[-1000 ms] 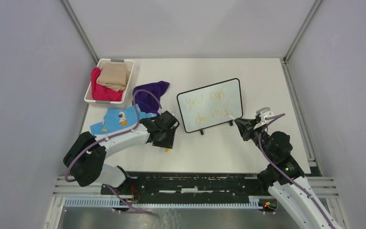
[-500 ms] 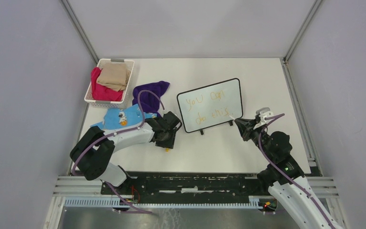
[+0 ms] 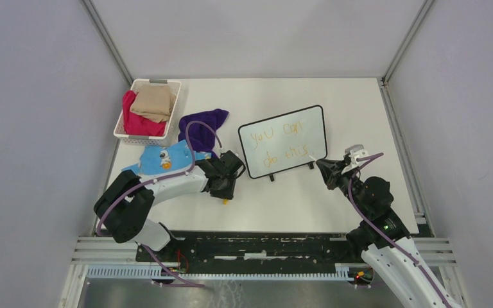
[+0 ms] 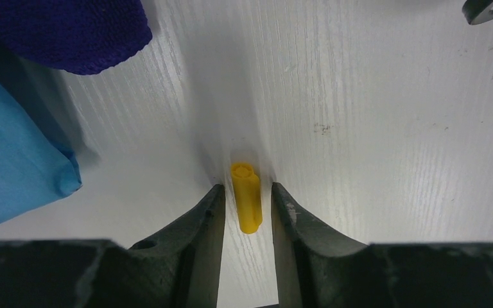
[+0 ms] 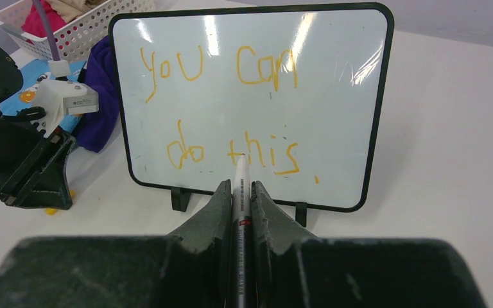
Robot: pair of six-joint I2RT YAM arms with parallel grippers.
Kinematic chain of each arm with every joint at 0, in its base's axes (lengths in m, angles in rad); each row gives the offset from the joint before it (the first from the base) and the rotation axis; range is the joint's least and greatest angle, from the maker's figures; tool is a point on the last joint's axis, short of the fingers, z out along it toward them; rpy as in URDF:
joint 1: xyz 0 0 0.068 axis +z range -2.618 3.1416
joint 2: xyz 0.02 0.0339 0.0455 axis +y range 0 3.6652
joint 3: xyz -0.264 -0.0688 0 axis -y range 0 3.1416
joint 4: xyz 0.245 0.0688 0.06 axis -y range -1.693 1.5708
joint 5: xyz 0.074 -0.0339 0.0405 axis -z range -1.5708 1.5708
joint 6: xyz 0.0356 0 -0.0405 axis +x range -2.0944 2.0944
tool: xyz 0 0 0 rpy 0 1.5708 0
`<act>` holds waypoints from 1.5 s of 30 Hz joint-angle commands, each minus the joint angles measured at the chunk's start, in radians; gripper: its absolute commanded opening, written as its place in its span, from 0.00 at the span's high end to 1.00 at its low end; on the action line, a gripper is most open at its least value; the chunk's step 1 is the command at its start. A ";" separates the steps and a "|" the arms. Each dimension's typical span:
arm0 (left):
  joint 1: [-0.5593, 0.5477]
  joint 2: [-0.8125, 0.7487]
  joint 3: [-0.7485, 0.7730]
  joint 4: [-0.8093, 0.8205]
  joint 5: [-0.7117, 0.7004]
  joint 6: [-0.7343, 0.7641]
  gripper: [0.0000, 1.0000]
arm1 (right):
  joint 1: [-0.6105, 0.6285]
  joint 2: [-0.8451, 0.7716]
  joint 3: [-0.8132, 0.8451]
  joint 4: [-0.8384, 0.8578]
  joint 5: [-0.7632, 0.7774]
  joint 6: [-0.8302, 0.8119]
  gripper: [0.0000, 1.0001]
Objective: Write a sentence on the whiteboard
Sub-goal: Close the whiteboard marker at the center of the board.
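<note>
Right tool (image 5: pixel 241 189), lower centre of the right wrist view: clamped on a white marker (image 5: pixel 241 168), tip at the lower line of the sentence (image 5: pixel 257 67), contact impossible to tell. Beyond it the whiteboard (image 5: pixel 340 102), upright on two feet at mid-frame on the desk (image 5: pixel 449 160), reading "you can do this" in orange.

Left tool (image 4: pixel 246 187), bottom centre of the left wrist view: narrowly open, straddling a yellow cap (image 4: pixel 249 208) without gripping. Purple cloth (image 4: pixel 70 25) upper left, blue cloth (image 4: pixel 13 160) at left edge.

The whiteboard (image 5: pixel 334 83) is glossy, the table (image 4: pixel 372 128) matt and grained, the purple cloth (image 4: pixel 70 32) knitted.
</note>
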 commanded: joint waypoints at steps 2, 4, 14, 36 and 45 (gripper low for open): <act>-0.018 -0.002 -0.039 0.033 0.004 -0.005 0.63 | 0.005 -0.006 0.007 0.026 0.014 -0.008 1.00; -0.021 -0.006 -0.043 0.032 0.004 -0.005 0.66 | 0.005 -0.008 0.009 0.025 0.016 -0.009 1.00; -0.026 -0.038 -0.065 0.032 0.001 -0.014 0.84 | 0.004 -0.001 0.023 0.016 0.014 -0.009 1.00; -0.026 -0.580 0.331 0.041 -0.244 0.026 0.98 | 0.032 0.297 0.336 0.378 -0.080 0.116 1.00; -0.015 -0.440 0.544 0.365 -0.178 0.033 0.98 | 0.488 0.560 0.672 0.443 0.344 -0.206 1.00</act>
